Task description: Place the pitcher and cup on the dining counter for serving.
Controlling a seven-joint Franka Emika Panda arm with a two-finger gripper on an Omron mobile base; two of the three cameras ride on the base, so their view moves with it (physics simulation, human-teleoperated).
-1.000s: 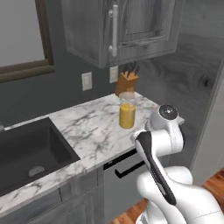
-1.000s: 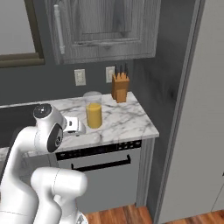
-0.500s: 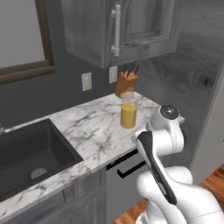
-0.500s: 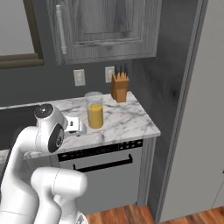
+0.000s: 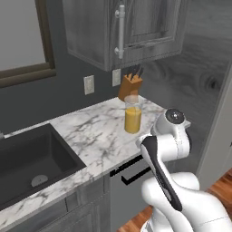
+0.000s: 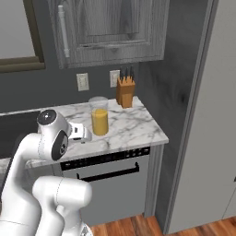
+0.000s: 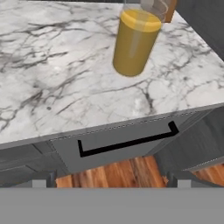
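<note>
pitcher (image 5: 133, 113): upright on the marble counter (image 5: 93, 136) near its right end, part full of orange liquid; also (image 6: 99, 116) and (image 7: 136, 38)
knife block (image 5: 130, 86): behind the pitcher, against the wall, apart from it
sink (image 5: 27, 162): black, set in the counter well left of the pitcher
gripper: fingertips not clear in any view, so cannot tell how wide it is; nothing seen held
arm (image 5: 165, 149): folded in front of the counter edge, short of the pitcher
dishwasher handle (image 7: 127, 141): black, below the counter edge
</note>
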